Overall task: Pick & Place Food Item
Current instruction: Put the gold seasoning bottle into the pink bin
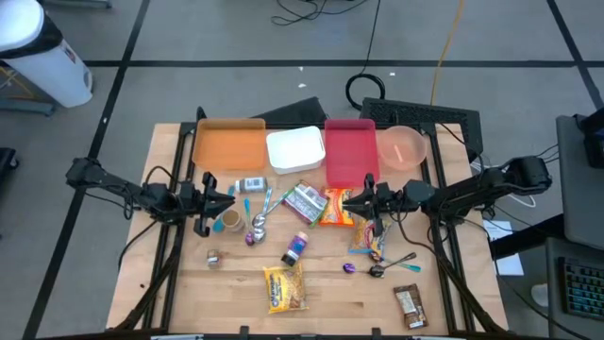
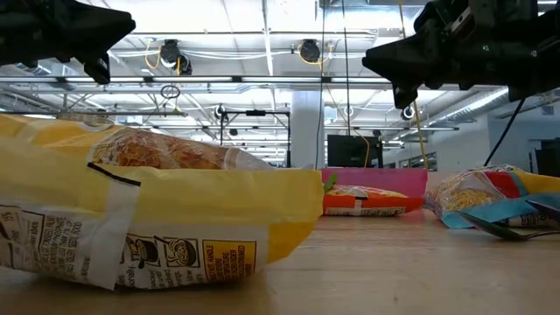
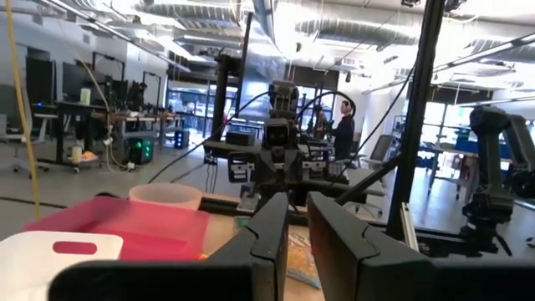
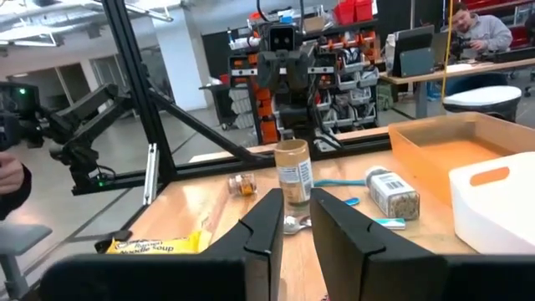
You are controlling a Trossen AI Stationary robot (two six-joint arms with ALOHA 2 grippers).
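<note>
Both grippers nearly shut, empty. Left gripper [image 1: 229, 195] hangs over table's left side, right gripper [image 1: 345, 198] over the middle by the orange snack bag [image 1: 336, 207].

We judge the food packs light, soft, crinkly, slippery; pinch at a sealed edge.

Count, L to R: 4 bins along the back, 4 jars or bottles, 1 yellow bag [image 1: 284, 288], 1 bar [image 1: 410, 306].

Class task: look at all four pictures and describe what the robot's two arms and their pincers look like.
Both arms are dark, slim and jointed, with black cables looping along them. The left pincer and right pincer each end in two flat, black, blade-like fingers, wide at the base and narrowing to the tips. Seen from the front, the wrist is a boxy black block with a small camera housing on top.
</note>
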